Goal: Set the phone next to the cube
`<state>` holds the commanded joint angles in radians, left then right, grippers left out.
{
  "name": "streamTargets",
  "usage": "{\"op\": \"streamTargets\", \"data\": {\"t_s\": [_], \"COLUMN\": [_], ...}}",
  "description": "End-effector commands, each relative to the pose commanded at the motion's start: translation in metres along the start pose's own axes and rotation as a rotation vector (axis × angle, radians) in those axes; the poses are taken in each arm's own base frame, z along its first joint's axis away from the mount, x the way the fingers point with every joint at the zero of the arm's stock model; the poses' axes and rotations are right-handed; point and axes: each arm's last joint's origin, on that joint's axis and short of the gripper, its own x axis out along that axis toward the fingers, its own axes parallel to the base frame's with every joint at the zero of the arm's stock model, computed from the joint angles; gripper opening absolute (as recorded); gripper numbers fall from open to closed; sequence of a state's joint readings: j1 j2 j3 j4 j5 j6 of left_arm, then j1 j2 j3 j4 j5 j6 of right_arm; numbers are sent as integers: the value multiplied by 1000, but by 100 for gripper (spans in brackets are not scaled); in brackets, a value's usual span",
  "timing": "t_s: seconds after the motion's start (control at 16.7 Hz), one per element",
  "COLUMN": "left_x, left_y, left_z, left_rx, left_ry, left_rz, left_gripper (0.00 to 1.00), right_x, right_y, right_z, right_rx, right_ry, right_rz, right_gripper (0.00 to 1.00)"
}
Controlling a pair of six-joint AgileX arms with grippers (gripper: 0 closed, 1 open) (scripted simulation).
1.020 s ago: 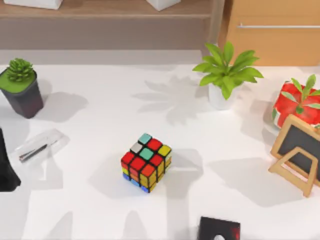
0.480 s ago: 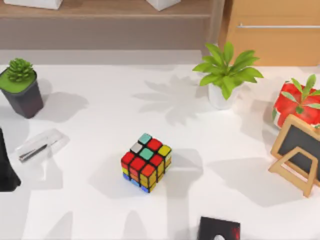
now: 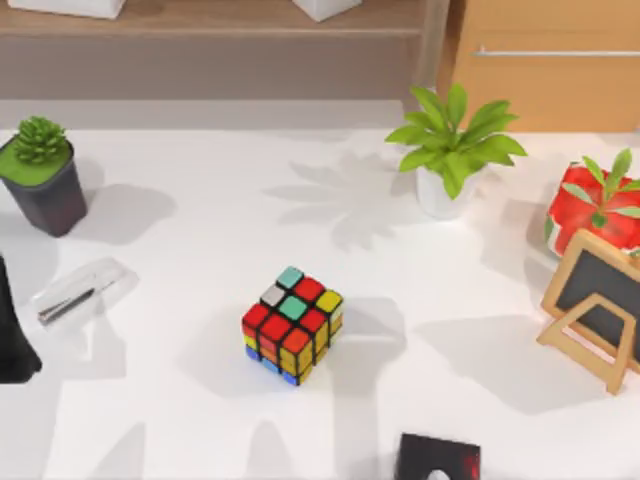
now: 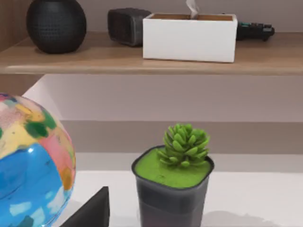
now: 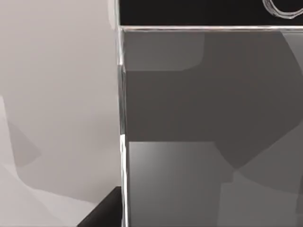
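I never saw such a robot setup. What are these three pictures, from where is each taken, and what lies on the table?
Two AgileX arms with two-finger grippers work at a table. The top view looks down: the cube in the middle, a leafy plant behind it, a chalkboard easel at the right. The left arm is probably the dark shape at its left edge. The left wrist camera faces a succulent pot and a colourful globe. The right wrist camera is close to the phone. Nothing is seen held.
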<state>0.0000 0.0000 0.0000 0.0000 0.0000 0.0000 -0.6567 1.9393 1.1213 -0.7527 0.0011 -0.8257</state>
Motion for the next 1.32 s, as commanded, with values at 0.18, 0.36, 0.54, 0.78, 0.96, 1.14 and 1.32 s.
{"op": "streamTargets", "data": {"t_s": [0.18,0.36,0.54,0.78,0.96,1.14,1.32], "left_x": [0,0,0,0,0,0,0], "left_y": [0,0,0,0,0,0,0], "left_z": [0,0,0,0,0,0,0], "left_rx": [0,0,0,0,0,0,0], "left_ry": [0,0,0,0,0,0,0], "left_rz": [0,0,0,0,0,0,0], "left_gripper": [100,100,100,100,100,100,100], "right_x": [-9,-21,-26,-28,-55,-86,-117], "right_y": [1,1,1,1,5,21,50], "right_z": [0,0,0,2,15,34,56], "right_rx": [4,3,3,8,39,90,144], "right_ry": [-9,-7,-9,-17,-89,-181,-277], "right_rz": [0,2,0,-5,-53,-79,-67], "right_gripper": [0,0,0,0,0,0,0]}}
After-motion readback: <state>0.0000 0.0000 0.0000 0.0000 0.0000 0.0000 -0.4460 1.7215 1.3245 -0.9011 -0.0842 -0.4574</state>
